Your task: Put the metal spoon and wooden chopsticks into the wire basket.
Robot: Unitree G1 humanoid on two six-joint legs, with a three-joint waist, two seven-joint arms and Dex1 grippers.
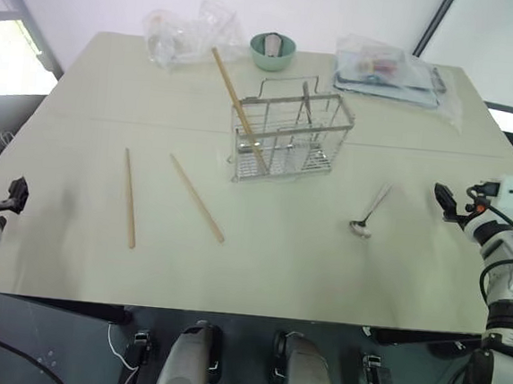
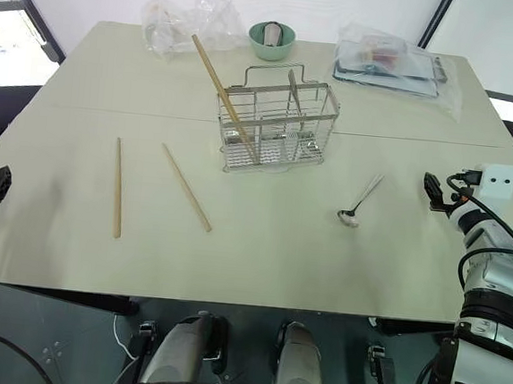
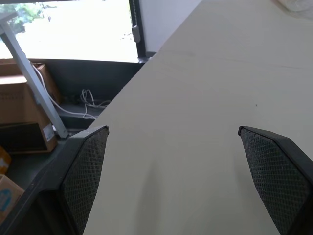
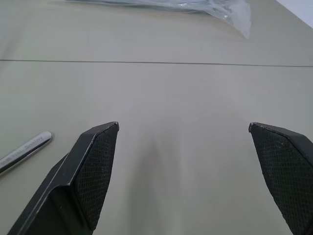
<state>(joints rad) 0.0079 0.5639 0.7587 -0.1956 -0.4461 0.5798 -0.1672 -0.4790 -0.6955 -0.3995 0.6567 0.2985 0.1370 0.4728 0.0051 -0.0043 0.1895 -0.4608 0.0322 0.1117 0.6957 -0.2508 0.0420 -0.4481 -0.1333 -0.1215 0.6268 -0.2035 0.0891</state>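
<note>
On the table, toward its far middle, stands the basket, with one chopstick already leaning in its left compartment, its top slanting out toward the far left. Two more chopsticks lie flat on the near left: one pointing almost straight away from the robot, the other angled beside it, apart from each other and well apart from the basket. To the basket's near right lies the spoon, bowl toward the robot, handle slanting away to the right. At the table's left edge hovers the left gripper, fingers spread wide and empty; at the right edge the right gripper is likewise wide open and holds nothing, and in its wrist view the tip of the spoon handle shows just beside one finger. By my reading the task is partly done: one stick is in, two sticks and the spoon remain, and no pick has begun. The right gripper is nearer the spoon, so a sensible next move is to reach inward and down, close on the thin handle, lift it and drop it into a compartment; such a flat, slim handle calls for a low, careful pinch.
</note>
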